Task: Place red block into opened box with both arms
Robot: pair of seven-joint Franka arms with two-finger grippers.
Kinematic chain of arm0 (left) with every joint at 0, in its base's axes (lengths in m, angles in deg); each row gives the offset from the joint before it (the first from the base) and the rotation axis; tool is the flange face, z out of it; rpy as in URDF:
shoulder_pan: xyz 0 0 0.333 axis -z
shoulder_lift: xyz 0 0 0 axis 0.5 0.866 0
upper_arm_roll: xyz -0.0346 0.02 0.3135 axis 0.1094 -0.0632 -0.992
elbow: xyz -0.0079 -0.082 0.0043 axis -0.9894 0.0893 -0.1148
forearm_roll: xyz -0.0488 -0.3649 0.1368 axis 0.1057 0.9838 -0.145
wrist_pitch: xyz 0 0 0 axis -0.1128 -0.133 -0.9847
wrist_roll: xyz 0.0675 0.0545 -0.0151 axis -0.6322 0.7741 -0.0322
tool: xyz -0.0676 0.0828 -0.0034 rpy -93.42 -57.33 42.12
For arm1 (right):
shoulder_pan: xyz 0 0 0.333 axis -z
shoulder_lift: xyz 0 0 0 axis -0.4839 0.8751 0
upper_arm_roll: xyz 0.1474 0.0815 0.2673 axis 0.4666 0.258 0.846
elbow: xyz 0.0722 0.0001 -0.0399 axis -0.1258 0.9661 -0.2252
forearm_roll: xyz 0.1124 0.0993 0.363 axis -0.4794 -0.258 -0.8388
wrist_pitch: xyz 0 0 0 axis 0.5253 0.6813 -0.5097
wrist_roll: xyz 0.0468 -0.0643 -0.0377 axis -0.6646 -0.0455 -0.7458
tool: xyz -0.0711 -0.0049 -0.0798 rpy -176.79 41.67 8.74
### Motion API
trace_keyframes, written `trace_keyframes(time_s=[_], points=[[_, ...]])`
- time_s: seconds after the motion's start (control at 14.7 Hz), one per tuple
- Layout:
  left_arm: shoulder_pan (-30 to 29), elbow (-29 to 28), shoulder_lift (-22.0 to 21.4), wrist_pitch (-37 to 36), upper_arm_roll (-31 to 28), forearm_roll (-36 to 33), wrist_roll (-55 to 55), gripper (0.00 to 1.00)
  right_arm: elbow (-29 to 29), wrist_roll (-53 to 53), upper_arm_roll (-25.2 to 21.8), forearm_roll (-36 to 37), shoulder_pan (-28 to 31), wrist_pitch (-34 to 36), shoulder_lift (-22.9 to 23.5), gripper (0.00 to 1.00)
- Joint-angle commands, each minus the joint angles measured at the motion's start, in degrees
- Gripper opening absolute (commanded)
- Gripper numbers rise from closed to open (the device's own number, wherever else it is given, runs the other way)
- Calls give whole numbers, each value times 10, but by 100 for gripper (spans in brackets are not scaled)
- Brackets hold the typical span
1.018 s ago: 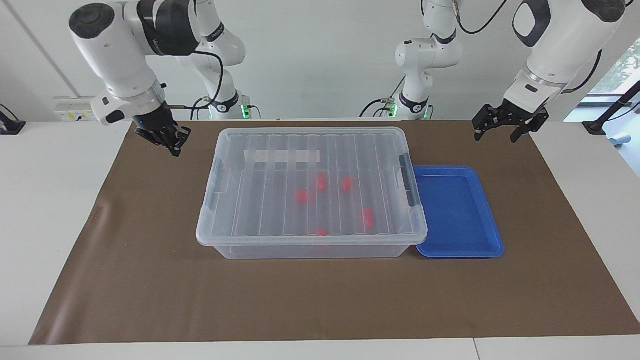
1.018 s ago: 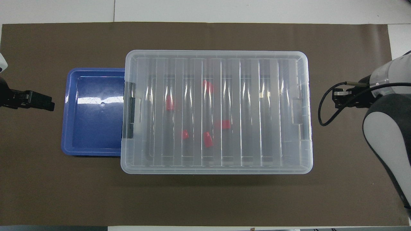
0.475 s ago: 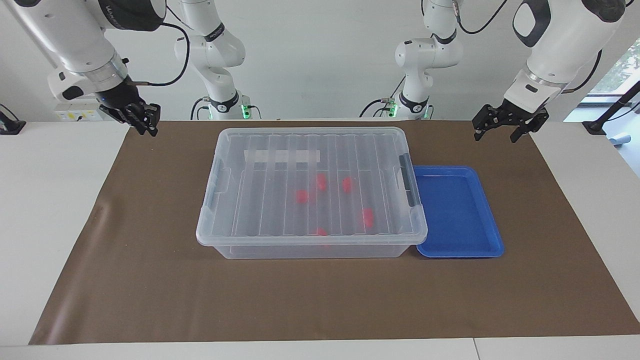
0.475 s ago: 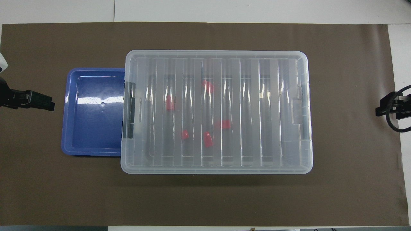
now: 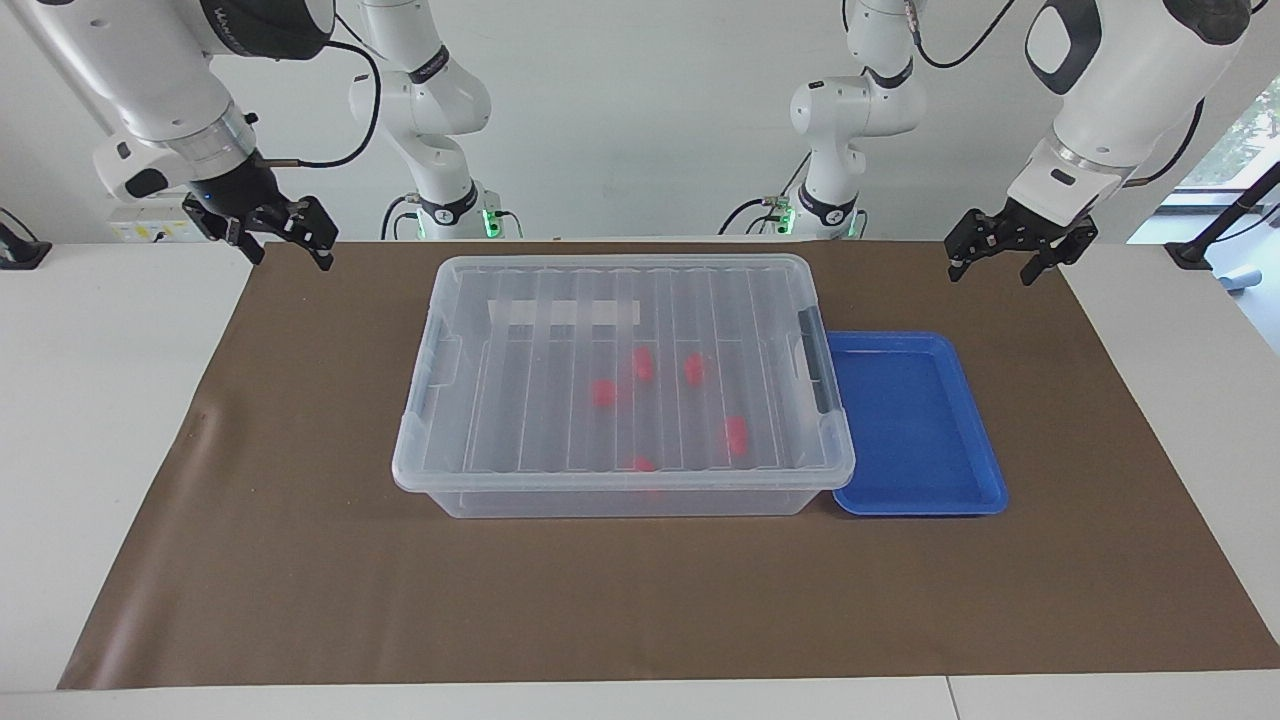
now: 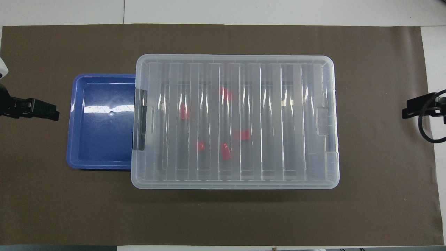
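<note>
Here the box point(image 5: 625, 385) sits lidded mid-tabletop, 5 red blocks point(image 5: 737, 434) visible inside. Left hand point(image 5: 1006, 252) and right hand point(image 5: 283, 234) hover spread and empty at opposite ends. Judged complete; otherwise, unlatching comes next.

The clear box point(image 5: 625, 385) sits mid-mat, ribbed lid shut; five red blocks point(image 5: 737, 434) lie scattered inside.

A shallow blue tray point(image 5: 915, 425) — apparently bare inside — lies on the brown mat point(image 5: 300, 560) covering the white table point(image 5: 90, 400).
</note>
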Motion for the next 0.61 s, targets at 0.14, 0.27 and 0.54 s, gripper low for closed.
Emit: trace_keyframes(time_s=[0.14, 0.27, 0.54], points=[[-4, -3, -5, 0, 0, -1, 10, 100, 25, -8, -7, -4, 7, -9, -12, 100], [-4, -3, -5, -1, 0, -1, 10, 100, 25, -11, -6, -3, 7, -17, -12, 100], [-4, -3, -5, -1, 0, -1, 10, 100, 25, -11, -6, -1, 7, -17, -12, 100]])
